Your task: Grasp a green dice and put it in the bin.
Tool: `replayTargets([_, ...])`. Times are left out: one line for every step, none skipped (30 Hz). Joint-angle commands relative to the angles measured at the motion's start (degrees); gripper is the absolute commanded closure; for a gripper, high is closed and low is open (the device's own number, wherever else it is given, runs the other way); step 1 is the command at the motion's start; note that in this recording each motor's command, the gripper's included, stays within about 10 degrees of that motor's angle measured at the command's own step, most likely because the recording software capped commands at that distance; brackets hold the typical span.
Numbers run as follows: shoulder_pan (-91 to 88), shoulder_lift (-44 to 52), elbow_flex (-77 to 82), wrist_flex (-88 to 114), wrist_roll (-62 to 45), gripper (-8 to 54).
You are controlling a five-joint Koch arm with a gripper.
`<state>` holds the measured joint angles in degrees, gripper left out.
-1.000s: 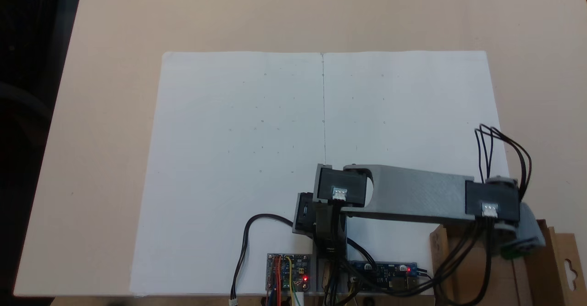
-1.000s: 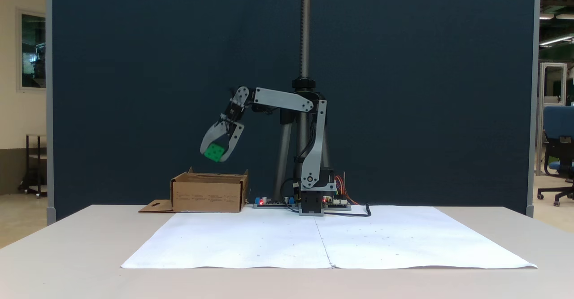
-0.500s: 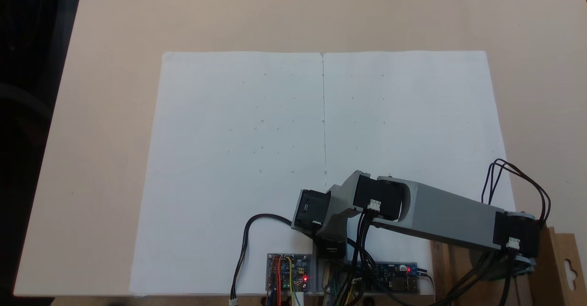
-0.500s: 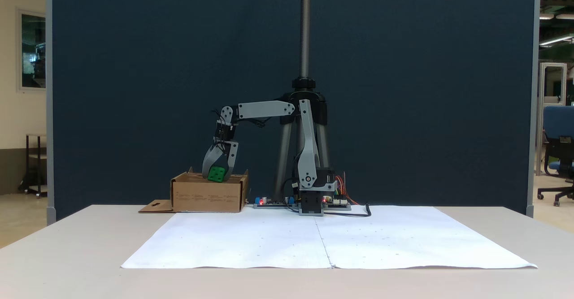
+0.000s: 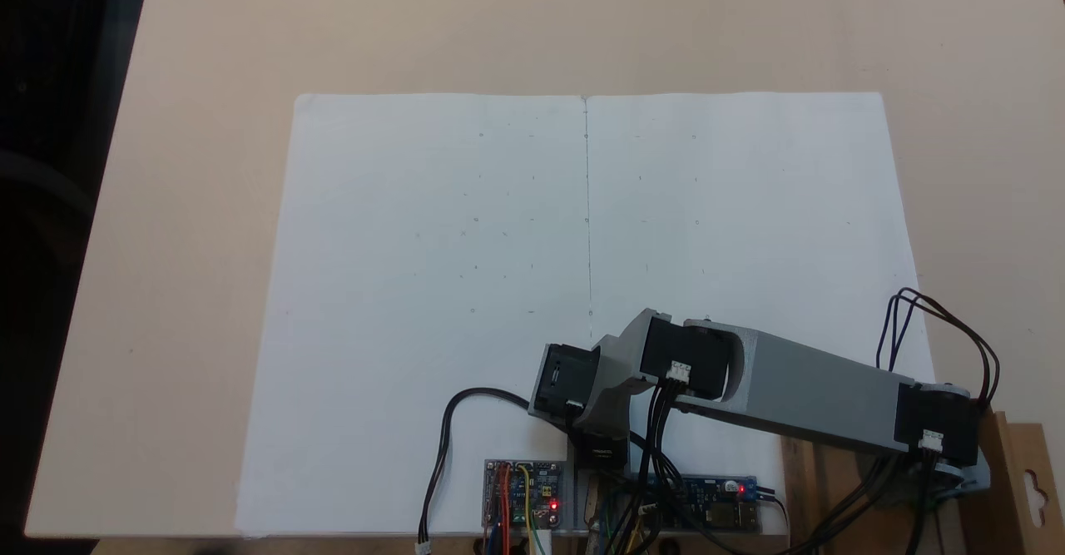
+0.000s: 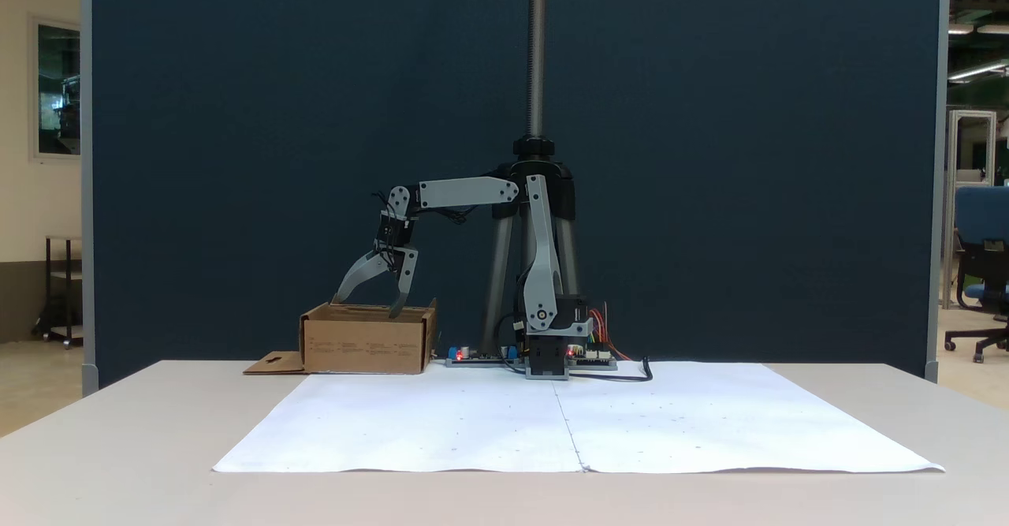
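Observation:
The bin (image 6: 366, 342) is a low brown cardboard box at the table's far left, with its hang-hole flap (image 6: 272, 363) lying flat beside it. The same bin (image 5: 1011, 472) peeks out at the bottom right corner under the arm. My gripper (image 6: 365, 308) hangs open just above the bin's top edge, its two grey fingers spread wide with nothing between them. The green dice is hidden from both fixed views.
White paper sheets (image 6: 579, 423) cover the middle of the table. The arm's base (image 6: 552, 352), circuit boards (image 5: 524, 493) and cables sit at the table's rear edge, with a tripod pole (image 6: 536, 53) behind. A dark blue screen backs the scene.
My gripper came down over the bin holding the green dice, then opened. The dice has dropped out of sight.

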<state>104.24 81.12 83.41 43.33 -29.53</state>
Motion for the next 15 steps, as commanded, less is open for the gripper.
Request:
replayTargets([0.00, 3.25, -0.88, -4.66, -0.26, 2.6])
replayTargets([-0.97, 4.48, -0.88, -7.47, 2.64, 3.3])
replayTargets([-1.85, 5.98, -1.05, -10.37, 5.98, 3.4])
replayTargets([-2.90, 7.65, -1.32, -13.25, 9.23, 3.4])
replayTargets([-4.13, 9.49, -1.85, -15.54, 12.22, 3.6])
replayTargets([-5.36, 11.25, -2.99, -16.61, 14.48, 4.1])
replayTargets([-6.94, 13.27, -4.13, -16.61, 16.86, 4.1])
replayTargets([-8.70, 15.21, -4.83, -16.61, 19.32, 4.1])
replayTargets([-10.90, 17.31, -5.27, -16.61, 21.53, 4.1])
replayTargets([-13.10, 19.34, -5.45, -16.61, 23.91, 4.1])
replayTargets([-18.02, 22.85, -5.45, -16.35, 26.72, 4.1])
replayTargets([-21.27, 24.52, -5.45, -16.35, 28.65, 4.1])
replayTargets([-24.70, 26.02, -5.45, -16.26, 29.71, 4.1])
replayTargets([-28.21, 27.51, -5.45, -16.26, 31.20, 4.1])
replayTargets([-32.26, 28.56, -5.45, -16.08, 32.17, 4.0])
